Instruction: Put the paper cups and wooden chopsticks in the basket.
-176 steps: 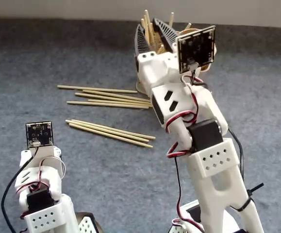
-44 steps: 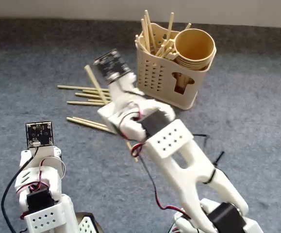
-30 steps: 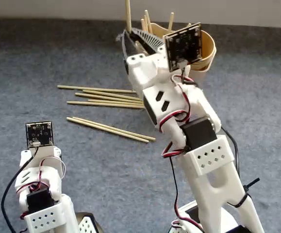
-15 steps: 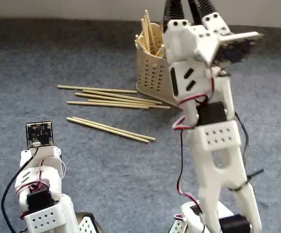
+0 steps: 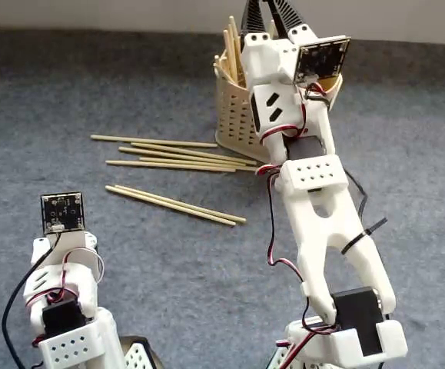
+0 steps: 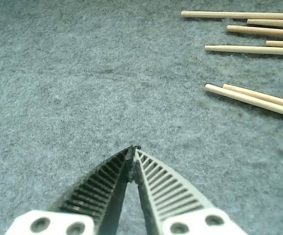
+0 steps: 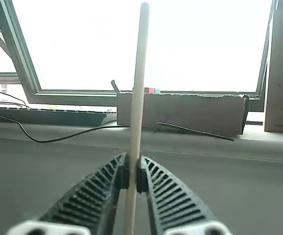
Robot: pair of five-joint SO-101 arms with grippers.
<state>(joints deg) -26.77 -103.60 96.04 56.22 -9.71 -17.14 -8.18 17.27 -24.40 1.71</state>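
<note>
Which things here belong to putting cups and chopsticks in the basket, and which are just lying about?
Job: cream perforated plastic basket; pale wooden chopsticks loose on the grey carpet; one wooden chopstick clamped in the right gripper.
Lying about: long brown cardboard box; looping black cable.

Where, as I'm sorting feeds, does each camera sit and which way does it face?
High view: fixed above the table, looking down at basket and loose chopsticks; both arms show.
Left wrist view: on the left wrist, looking down past the shut left gripper at the table.
Right wrist view: on the right wrist, facing a window; right gripper holds a chopstick upright.
Shared: loose chopsticks, in high and left wrist views.
</note>
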